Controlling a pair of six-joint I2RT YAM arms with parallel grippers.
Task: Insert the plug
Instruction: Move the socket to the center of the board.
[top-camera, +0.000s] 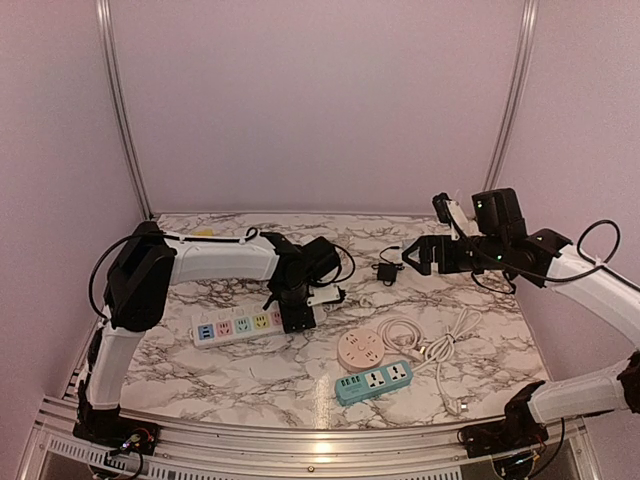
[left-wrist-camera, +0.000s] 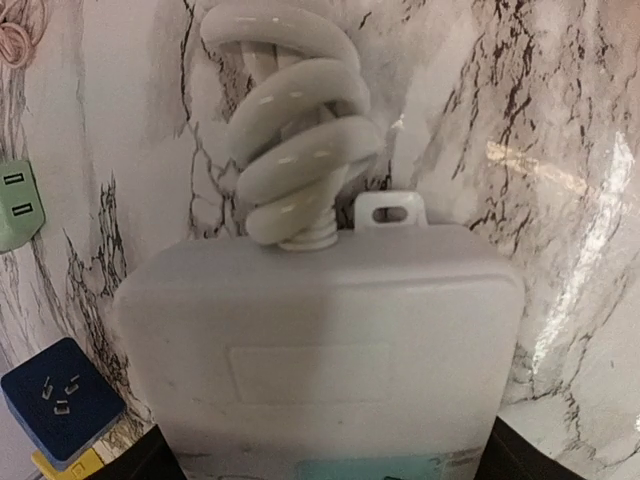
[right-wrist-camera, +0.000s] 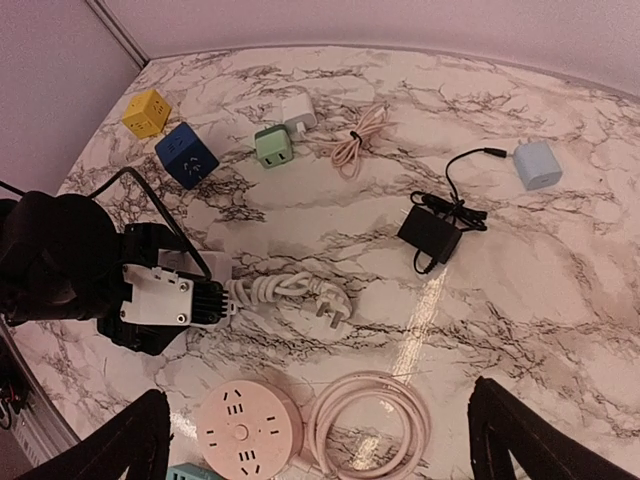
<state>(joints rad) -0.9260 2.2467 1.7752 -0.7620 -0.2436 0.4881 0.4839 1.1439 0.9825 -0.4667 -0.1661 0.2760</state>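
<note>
A white power strip (top-camera: 235, 325) with coloured sockets lies left of centre. My left gripper (top-camera: 298, 305) is shut on its right end. In the left wrist view the strip's white body (left-wrist-camera: 320, 340) fills the space between the fingers, and its coiled white cord (left-wrist-camera: 290, 130) runs away from it. The cord ends in a white plug (right-wrist-camera: 330, 310) lying on the table. A black adapter plug (top-camera: 385, 271) with a thin lead lies behind centre, also in the right wrist view (right-wrist-camera: 430, 235). My right gripper (top-camera: 420, 255) hovers high above the table, open and empty.
A pink round socket (top-camera: 361, 349), a teal power strip (top-camera: 373, 381) and a coiled white cable (top-camera: 430, 340) lie near the front. The right wrist view shows a yellow cube (right-wrist-camera: 146, 112), a blue cube (right-wrist-camera: 186, 155), a green cube (right-wrist-camera: 273, 146) and a pale blue cube (right-wrist-camera: 537, 165).
</note>
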